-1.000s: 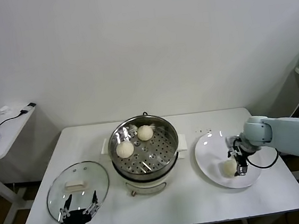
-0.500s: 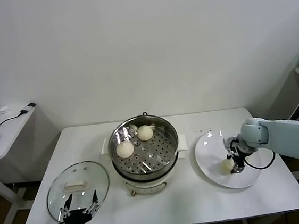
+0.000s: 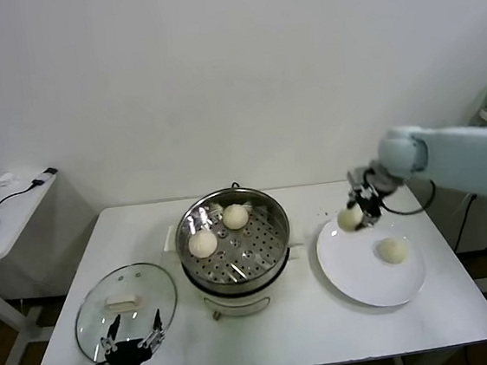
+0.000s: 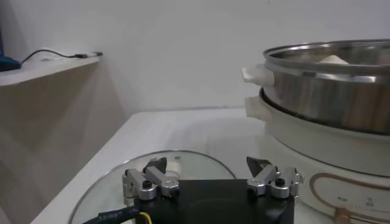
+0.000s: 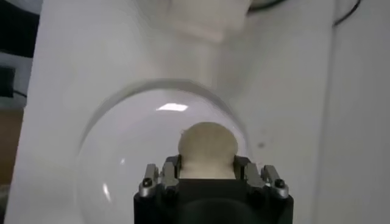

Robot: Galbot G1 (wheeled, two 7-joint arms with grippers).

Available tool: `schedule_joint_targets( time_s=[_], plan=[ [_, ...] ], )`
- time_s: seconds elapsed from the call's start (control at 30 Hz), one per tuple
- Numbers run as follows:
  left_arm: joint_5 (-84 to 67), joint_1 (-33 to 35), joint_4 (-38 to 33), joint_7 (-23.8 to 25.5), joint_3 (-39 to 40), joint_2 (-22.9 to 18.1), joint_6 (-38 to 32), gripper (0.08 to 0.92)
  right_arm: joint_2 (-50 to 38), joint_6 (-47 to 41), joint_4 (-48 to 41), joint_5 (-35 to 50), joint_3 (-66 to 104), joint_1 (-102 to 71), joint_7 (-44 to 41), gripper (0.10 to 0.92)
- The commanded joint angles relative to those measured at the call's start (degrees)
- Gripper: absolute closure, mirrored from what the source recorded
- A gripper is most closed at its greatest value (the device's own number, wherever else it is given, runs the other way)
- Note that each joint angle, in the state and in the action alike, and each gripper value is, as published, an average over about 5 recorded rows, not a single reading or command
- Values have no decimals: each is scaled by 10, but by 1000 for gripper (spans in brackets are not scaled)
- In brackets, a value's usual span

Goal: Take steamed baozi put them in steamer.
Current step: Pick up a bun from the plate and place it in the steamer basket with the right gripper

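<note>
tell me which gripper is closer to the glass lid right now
Left. The left gripper hangs open right at the near edge of the glass lid; the right gripper is across the table above the plate, holding a baozi.

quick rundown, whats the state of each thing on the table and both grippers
steamer: uncovered, two baozi on its tray
baozi in steamer: resting apart on the tray
held baozi: lifted above the plate's edge, in the right gripper
last baozi: lying on the plate
plate: holds one baozi
glass lid: off the steamer, flat on the table
right gripper: shut on held baozi
left gripper: open, idle over the lid
</note>
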Motion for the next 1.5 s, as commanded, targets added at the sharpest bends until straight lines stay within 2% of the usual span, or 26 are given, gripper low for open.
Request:
schedule_joint_targets(
  time_s=[0.03, 0.2, 0.4, 0.63, 1.13, 1.23, 1.4, 1.5],
  plan=[
    [2, 1, -1, 0, 1, 1, 0, 177, 143, 167, 82, 20, 42, 149, -50, 454],
    [7, 1, 1, 0, 5, -1, -1, 177, 200, 252, 126, -82, 74, 84, -49, 452],
    [10, 4, -2, -1, 7, -4, -2, 177, 247, 310, 99, -179, 77, -9, -39, 451],
    [10, 7, -5, -1, 4, -8, -1, 177, 272, 351, 35, -220, 73, -91, -33, 456],
    [8, 6, -1, -3, 1, -10, -3, 177, 307, 378, -80, -266, 82, -162, -10, 451],
    [7, 6, -1, -3, 2, -10, -3, 177, 309, 382, -87, -254, 84, -159, -15, 409],
    [7, 6, 0, -3, 3, -10, -4, 177, 300, 393, -82, -198, 83, -122, -47, 271],
    [8, 6, -1, -3, 4, -10, -3, 177, 285, 398, -78, -164, 86, -88, -63, 217]
  ],
)
